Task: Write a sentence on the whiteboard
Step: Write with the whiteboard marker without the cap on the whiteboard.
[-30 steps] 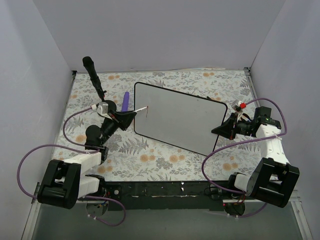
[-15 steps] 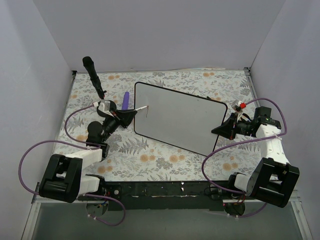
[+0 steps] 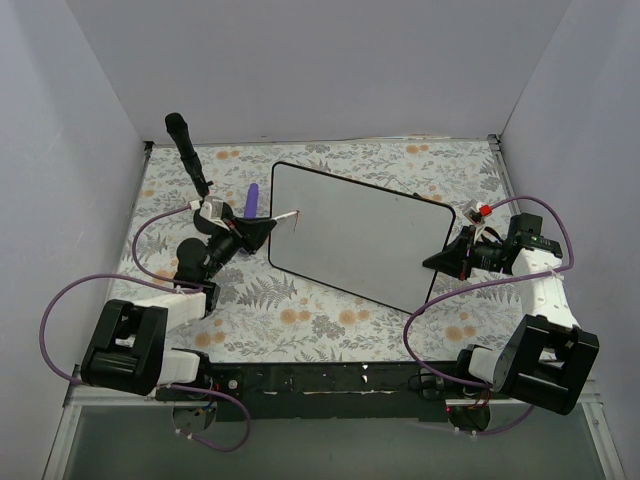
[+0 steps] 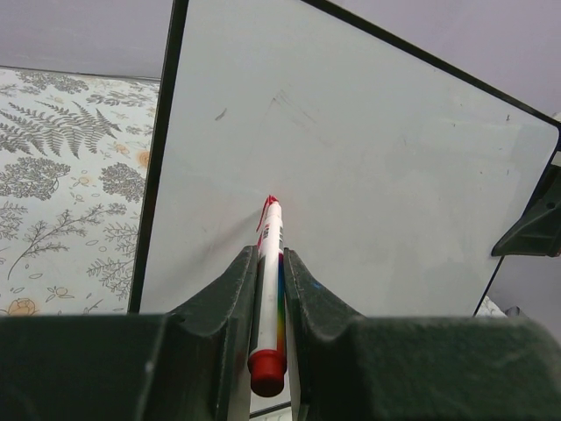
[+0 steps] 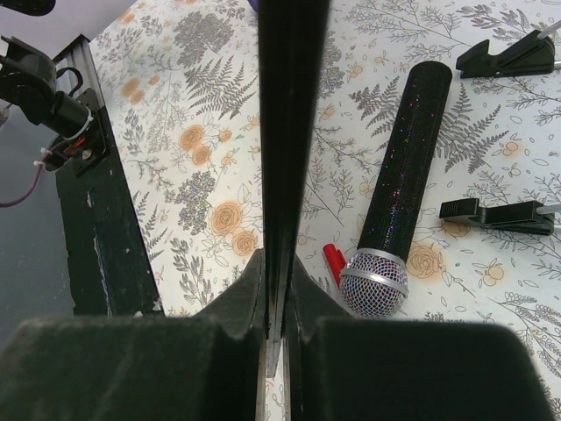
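Left arm [image 3: 190, 265] extended forward, fingers [image 4: 230, 303] pinching marker [image 4: 271, 263], tip on whiteboard [image 4: 394, 175].

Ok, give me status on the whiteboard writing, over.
Left tool shut on red marker, tip on whiteboard. Right tool shut on its right edge. Sentence: one short red stroke. Microphone lies off it.

At the marker [image 4: 268, 289] tip, red stroke [image 4: 263, 219] too small to read; whiteboard [image 5: 285, 132] face unseen from right wrist
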